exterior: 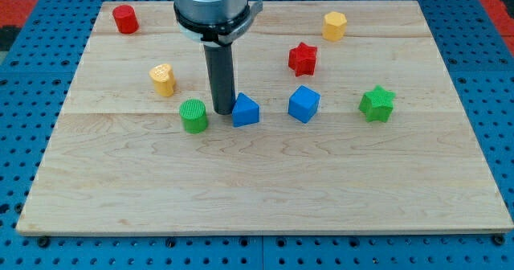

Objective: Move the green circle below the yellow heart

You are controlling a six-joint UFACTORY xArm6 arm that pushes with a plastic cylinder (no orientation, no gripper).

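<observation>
The green circle (193, 115) stands on the wooden board at the view's centre left. The yellow heart (163, 79) lies up and to the left of it. My tip (222, 111) touches the board just right of the green circle, between it and the blue triangle (246, 109). The rod rises straight up to the arm's grey housing at the view's top.
A blue cube (303, 104) and a green star (377, 104) lie to the right. A red star (303, 59) and a yellow hexagon (334, 26) sit upper right. A red cylinder (124, 18) sits upper left. The board (257, 190) lies on a blue pegboard.
</observation>
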